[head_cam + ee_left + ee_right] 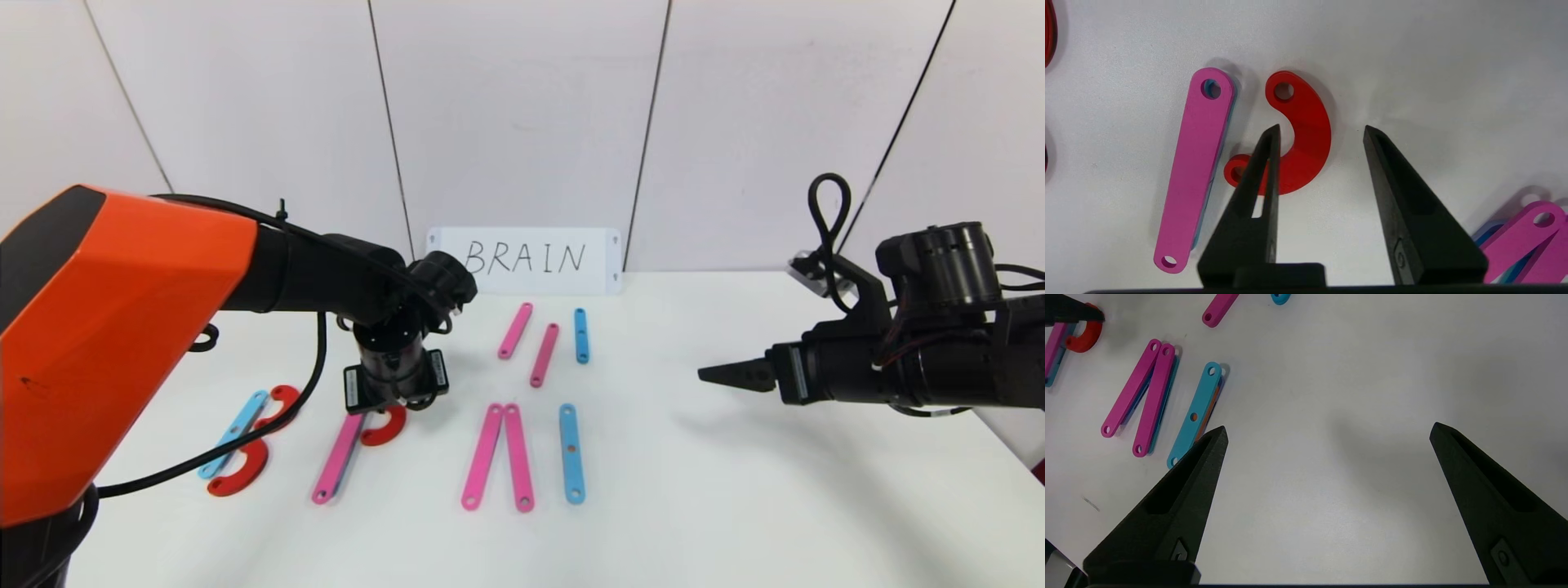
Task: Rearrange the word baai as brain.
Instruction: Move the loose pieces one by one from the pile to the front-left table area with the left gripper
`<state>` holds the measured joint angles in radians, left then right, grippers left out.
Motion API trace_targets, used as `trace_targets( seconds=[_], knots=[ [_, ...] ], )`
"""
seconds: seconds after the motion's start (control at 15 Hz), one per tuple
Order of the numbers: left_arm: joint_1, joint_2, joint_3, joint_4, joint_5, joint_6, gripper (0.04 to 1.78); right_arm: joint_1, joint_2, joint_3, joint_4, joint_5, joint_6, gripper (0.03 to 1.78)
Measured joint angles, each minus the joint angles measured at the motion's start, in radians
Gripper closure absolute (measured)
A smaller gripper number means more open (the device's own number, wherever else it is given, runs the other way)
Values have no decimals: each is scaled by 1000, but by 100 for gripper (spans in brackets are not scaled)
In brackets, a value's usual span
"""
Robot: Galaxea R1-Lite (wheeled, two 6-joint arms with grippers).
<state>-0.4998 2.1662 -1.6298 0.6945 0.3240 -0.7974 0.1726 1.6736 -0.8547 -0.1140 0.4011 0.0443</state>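
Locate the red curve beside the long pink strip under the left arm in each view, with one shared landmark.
Head view: the red curve lies on the table below the left gripper, right of the long pink strip.
Left wrist view: red curve mid-picture, partly between the open fingers.
Right wrist view: red curve in a far corner.
Shared landmark: the long pink strip beside it.

The left arm reaches in and bends down, its left gripper [1321, 130] pointing straight down with fingers parted, while the right gripper [1327, 433] hovers slanting down, spread wide
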Motion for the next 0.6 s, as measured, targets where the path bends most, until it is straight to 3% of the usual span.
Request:
trace_targets(
  seconds=[0.2, 0.33, 0.6],
  knots=[
    [0, 1, -24, 1, -4, 0, 48, 0, 0, 0, 0, 0, 0, 8],
    [0, 2, -48, 3, -6, 1, 24, 0, 0, 0, 0, 0, 0, 8],
    [22, 11, -104, 2, -6, 73, 7, 0, 0, 0, 1, 0, 0, 8]
  ],
)
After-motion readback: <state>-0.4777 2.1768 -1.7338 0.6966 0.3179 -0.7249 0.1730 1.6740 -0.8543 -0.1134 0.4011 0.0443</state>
